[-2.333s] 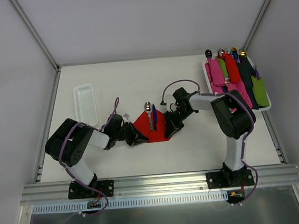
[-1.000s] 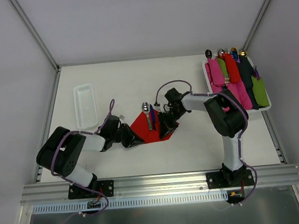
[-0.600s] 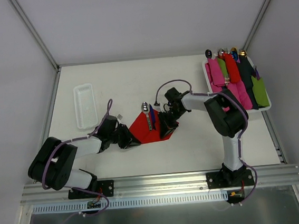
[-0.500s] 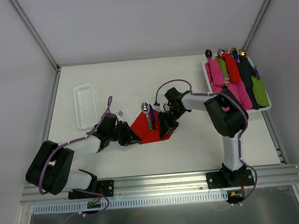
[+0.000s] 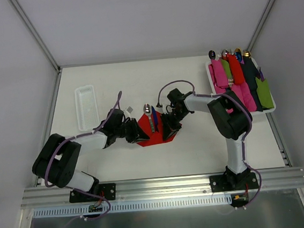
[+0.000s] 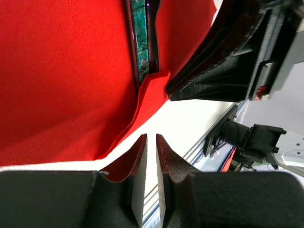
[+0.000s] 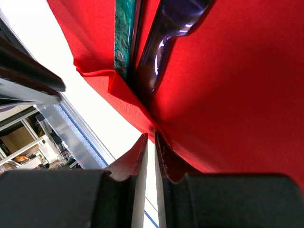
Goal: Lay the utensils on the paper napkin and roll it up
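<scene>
Surface [image 5: 138,77]: white, carrying everything, with both arms reaching in to its middle.
Bundle tray [image 5: 211,76]: at the far right edge, holding rolled bundles [image 5: 234,71] in pink, green, red and dark colours.
Ribbed tray [image 5: 86,107]: white, far left, well apart from the rest.
Napkin [image 5: 153,137]: red, lying at the centre between the two grippers, its near edge folded up against the utensils (seen close in both wrist views).
Left gripper [image 5: 137,131]: at the napkin's left side, clenched to a thin slit; I cannot tell whether it pinches paper.
Right gripper [image 5: 169,127]: at the napkin's right side, likewise clenched.
Utensils [image 5: 152,119]: two slim pieces side by side on the napkin, with their far ends past its edge.
</scene>
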{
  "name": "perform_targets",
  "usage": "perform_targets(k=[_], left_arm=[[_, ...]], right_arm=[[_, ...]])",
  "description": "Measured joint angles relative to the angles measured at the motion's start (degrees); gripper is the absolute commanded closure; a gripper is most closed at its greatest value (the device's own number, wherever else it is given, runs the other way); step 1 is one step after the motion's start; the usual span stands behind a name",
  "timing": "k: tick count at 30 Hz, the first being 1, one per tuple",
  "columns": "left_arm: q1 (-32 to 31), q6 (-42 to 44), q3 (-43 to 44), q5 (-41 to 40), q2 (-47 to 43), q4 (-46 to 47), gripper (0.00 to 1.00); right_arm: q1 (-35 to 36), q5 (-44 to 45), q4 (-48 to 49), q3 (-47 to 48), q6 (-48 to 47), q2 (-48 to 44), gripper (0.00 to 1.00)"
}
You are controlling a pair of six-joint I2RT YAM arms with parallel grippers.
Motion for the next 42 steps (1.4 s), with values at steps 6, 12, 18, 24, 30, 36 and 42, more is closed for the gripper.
perform_targets(k=[6,12,18,24,30,36,42], left_arm=[[-0.90,-0.04,0.22,1.20,3.28,2.14,0.90],[-1.31,-0.59,0.87,1.44,5.97,4.26,0.91],[-2.45,-0.96,1.79,1.44,6.03,5.86,0.90],[-2.80,-2.91,2.08,2.58,8.59,11.93,0.90],[-2.80,-6.64,1.79,3.52,13.86,20.55,0.94],[-2.80,-9.49,1.46,4.22,17.97,27.23,0.98],[-2.80,-10.23,1.16,4.04,18.97,29.07,1.00]], right_arm=[[-0.02,-0.02,-0.57,0.52,-0.02,0.42,0.86],[-0.02,-0.04,-0.98,0.85,-0.04,0.63,0.85],[-0.02,-0.07,-1.22,1.05,-0.07,0.79,0.86],[-0.02,-0.11,-1.25,1.05,-0.28,0.79,0.85],[-0.02,-0.20,-1.25,1.05,-0.57,0.79,0.85],[-0.02,-0.22,-1.25,1.05,-0.66,0.79,0.85],[-0.02,-0.22,-1.25,1.05,-0.68,0.79,0.85]])
